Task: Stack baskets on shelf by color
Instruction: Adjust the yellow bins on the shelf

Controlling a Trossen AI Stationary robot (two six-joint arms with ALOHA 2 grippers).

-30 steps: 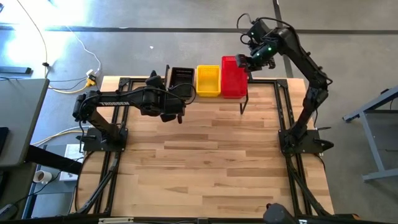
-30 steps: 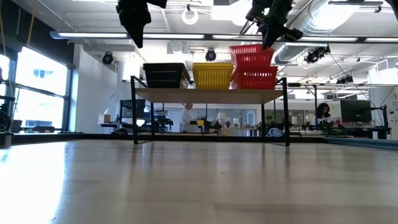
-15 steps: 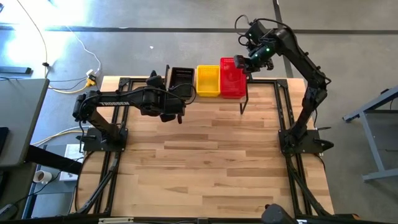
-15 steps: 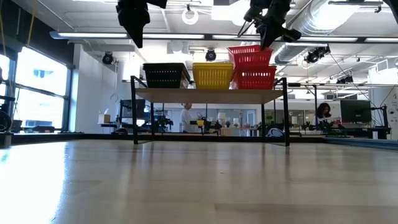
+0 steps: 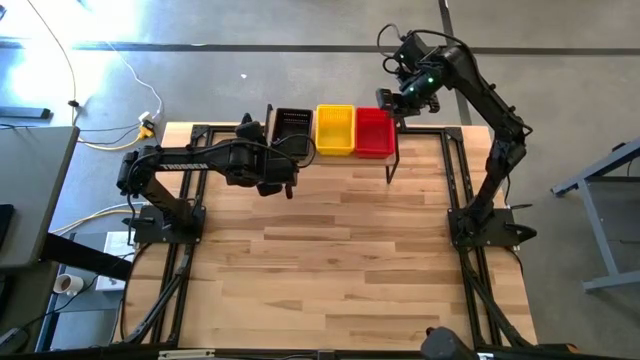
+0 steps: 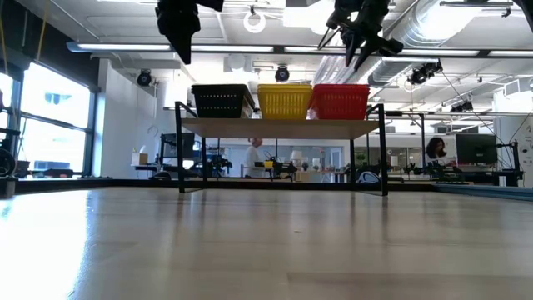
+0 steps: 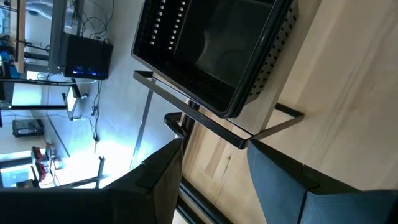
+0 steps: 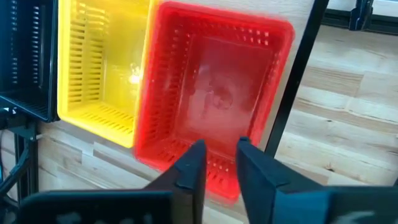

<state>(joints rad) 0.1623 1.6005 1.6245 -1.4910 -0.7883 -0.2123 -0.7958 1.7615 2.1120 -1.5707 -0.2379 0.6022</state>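
Shelf (image 5: 392, 160): upper middle of the high view, at the table's (image 5: 330, 250) far edge.
Baskets: black basket (image 5: 292, 131), yellow basket (image 5: 335, 130), red basket (image 5: 374, 132) side by side on the shelf.
Right claw (image 5: 390, 98): above the red basket, fingers slightly parted, empty.
Left claw (image 5: 286, 187): near the black basket, spread, empty.
Writing: white lettering on the left arm, reads TROSSEN.

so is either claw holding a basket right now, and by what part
Nothing is held. The right claw is open above the red basket with nothing between its fingers, and the left claw is open and empty near the black basket.
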